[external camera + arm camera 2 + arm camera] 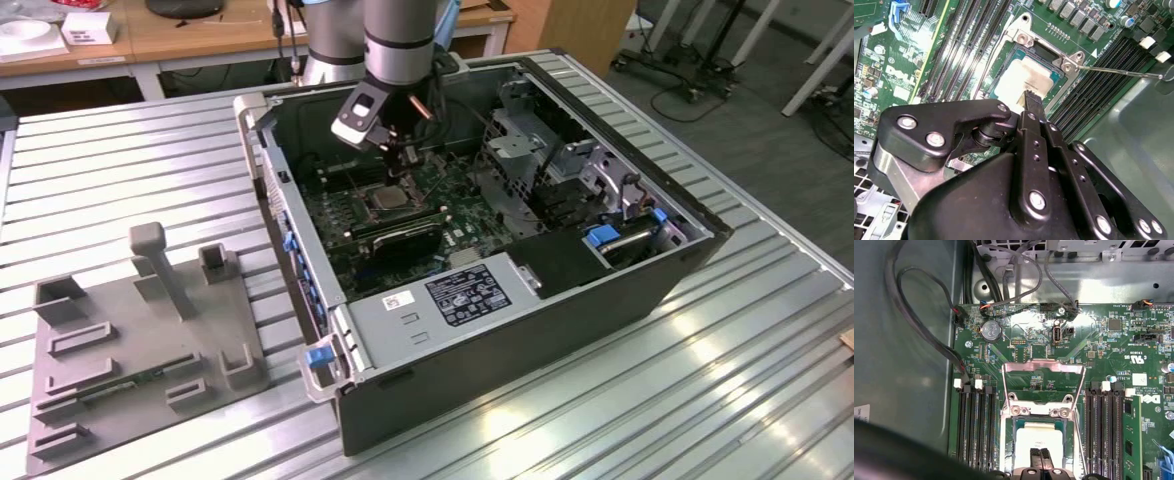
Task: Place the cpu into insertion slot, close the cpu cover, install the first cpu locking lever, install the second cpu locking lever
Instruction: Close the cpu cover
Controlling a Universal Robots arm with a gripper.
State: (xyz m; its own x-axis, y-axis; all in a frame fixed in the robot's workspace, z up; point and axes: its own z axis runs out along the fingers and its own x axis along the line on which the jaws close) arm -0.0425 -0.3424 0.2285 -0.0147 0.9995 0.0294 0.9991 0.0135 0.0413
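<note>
The cpu [1038, 437], a pale grey square chip, lies flat in the insertion slot [1015, 440], the dark socket with a silver rim on the green motherboard. In the exterior view the cpu [390, 199] sits inside the open computer case, with my gripper [395, 158] directly above it. My gripper [1041, 457] is shut with nothing between its fingers, and its tips hang over one edge of the chip [1021, 80]. The cpu cover [1044, 367], a thin silver frame, stands swung open behind the socket. A thin locking lever [1119, 70] juts out sideways, unlatched.
Long memory slots [974, 425] flank the socket on both sides. Cables [919, 320] run along the case wall. A black card [400, 238] lies close to the socket. A grey fixture plate [134, 340] rests on the slatted table at the exterior view's left.
</note>
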